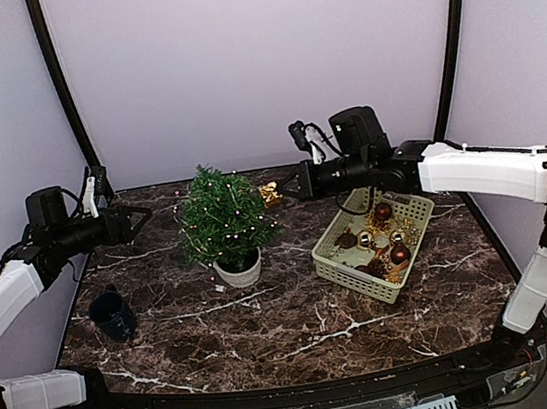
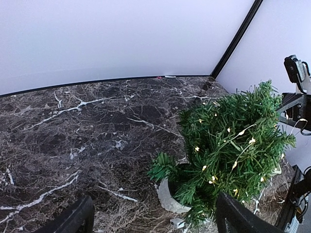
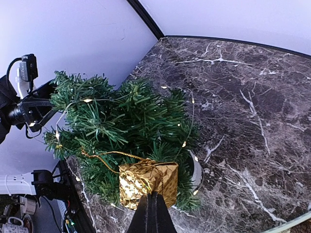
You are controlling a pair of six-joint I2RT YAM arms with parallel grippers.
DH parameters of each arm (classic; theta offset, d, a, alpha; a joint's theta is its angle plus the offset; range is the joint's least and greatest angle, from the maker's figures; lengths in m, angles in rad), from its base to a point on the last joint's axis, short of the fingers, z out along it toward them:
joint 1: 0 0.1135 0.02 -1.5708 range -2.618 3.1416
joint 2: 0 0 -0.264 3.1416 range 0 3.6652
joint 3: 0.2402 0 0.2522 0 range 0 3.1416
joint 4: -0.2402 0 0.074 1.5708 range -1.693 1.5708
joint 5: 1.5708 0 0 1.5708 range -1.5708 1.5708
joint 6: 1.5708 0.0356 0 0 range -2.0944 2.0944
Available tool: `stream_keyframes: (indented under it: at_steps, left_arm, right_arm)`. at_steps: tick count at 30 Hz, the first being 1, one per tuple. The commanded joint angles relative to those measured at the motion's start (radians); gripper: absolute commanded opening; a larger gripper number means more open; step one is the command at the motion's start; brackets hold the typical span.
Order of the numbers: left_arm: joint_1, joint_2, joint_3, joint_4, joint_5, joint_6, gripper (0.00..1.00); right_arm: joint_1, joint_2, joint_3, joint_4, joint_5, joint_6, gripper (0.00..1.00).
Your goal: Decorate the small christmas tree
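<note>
The small christmas tree (image 1: 223, 216) stands upright in its white pot (image 1: 238, 268) at the table's middle left, wound with lit fairy lights. It fills the right of the left wrist view (image 2: 233, 145) and the left of the right wrist view (image 3: 121, 116). My right gripper (image 1: 287, 186) (image 3: 154, 195) is shut on a small gold foil gift-box ornament (image 1: 270, 194) (image 3: 146, 180), held against the tree's right side. The ornament's gold cord loop lies over the branches. My left gripper (image 1: 144, 217) (image 2: 153, 221) hangs open to the left of the tree, holding nothing.
A beige basket (image 1: 334, 262) right of the tree holds red and gold baubles (image 1: 384, 212). A dark blue mug (image 1: 113, 314) sits at the left edge. A small white battery box (image 2: 176, 223) lies by the pot.
</note>
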Motion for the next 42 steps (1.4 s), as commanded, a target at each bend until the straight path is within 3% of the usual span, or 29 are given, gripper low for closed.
stream_keyframes:
  at_steps: [1,18,30,33,42]
  left_arm:
    - [0.005,-0.011,-0.015,0.027,0.026,0.003,0.89]
    - [0.004,-0.011,-0.016,0.027,0.047,0.0,0.89]
    - [0.004,-0.011,-0.018,0.027,0.058,-0.004,0.89]
    - [0.004,-0.015,-0.018,0.027,0.052,-0.003,0.89]
    - [0.005,-0.015,-0.015,0.027,0.046,-0.003,0.89]
  right_arm:
    - [0.018,0.045,0.061,0.087,-0.062,0.024,0.0]
    - [0.034,0.188,0.12,0.114,-0.098,0.04,0.0]
    - [0.034,0.191,0.125,0.098,-0.096,0.038,0.0]
    - [0.034,0.166,0.118,0.097,-0.088,0.029,0.1]
    - [0.032,0.067,0.071,0.028,-0.03,0.02,0.27]
